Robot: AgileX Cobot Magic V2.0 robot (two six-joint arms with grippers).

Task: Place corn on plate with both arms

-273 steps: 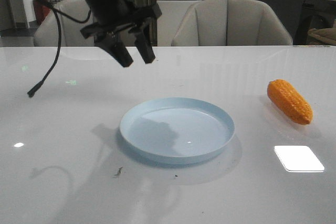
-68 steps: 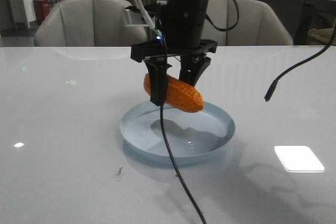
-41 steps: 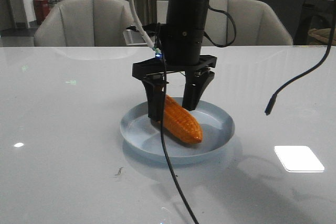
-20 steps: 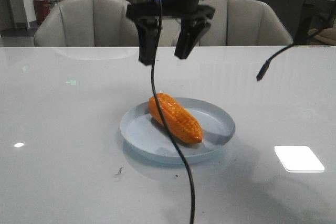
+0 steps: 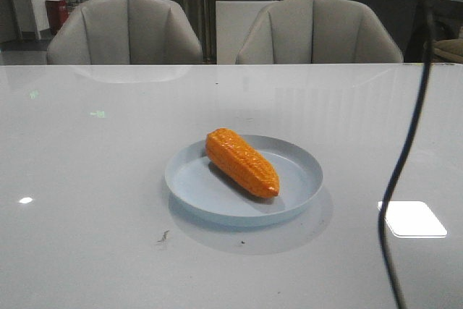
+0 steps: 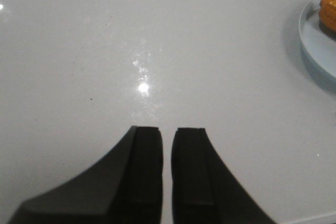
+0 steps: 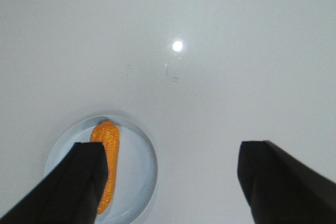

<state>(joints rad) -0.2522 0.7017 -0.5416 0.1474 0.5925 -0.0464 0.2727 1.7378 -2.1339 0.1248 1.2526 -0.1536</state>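
The orange corn (image 5: 242,162) lies on its side inside the pale blue plate (image 5: 304,171) at the middle of the white table, its tapered tip toward the front right. Neither gripper shows in the front view. High above the table, my right gripper (image 7: 173,163) is open with nothing between its fingers; the corn (image 7: 108,156) and plate (image 7: 139,166) lie far below it, partly behind one finger. My left gripper (image 6: 167,140) is partly open and empty over bare table, with the plate's edge (image 6: 315,45) and a bit of corn (image 6: 329,11) off to one side.
A dark cable (image 5: 405,150) hangs down at the right of the front view. Two grey chairs (image 5: 123,30) stand behind the table. A bright light patch (image 5: 411,218) reflects on the table right of the plate.
The right gripper let go of the corn on the plate, opened, and rose up out of the front view. The corn now lies still on the plate.
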